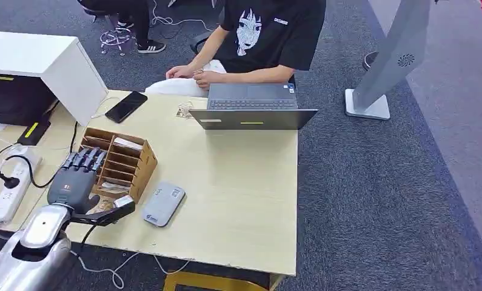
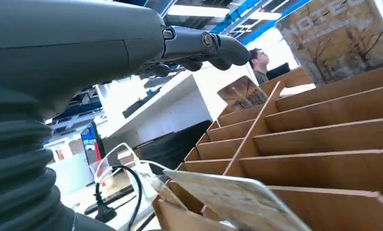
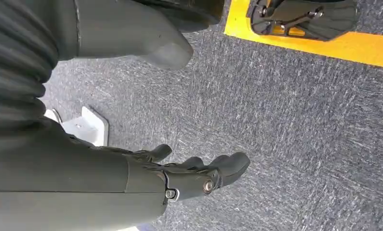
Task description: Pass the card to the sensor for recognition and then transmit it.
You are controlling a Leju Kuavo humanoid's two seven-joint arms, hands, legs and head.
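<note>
Left hand [image 1: 74, 179] hovers empty, fingers spread, over the wooden slotted organiser [image 1: 122, 162]; pinch the protruding card [image 2: 237, 197] by its edges, lift straight, carry to card reader [image 1: 164, 204]

card [image 1: 114, 185] lying tilted in front slot of wooden organizer [image 1: 138, 165]; grey sensor [image 1: 164, 204] flat on table, just beside organizer

Head view: high, facing forward and down over the wooden card rack [image 1: 118, 163] on the tabletop [image 1: 238, 200]. Left wrist view: very close beside the same rack [image 2: 314, 144], looking along its slots. Right wrist view: faces carpet floor [image 3: 300, 125].
</note>
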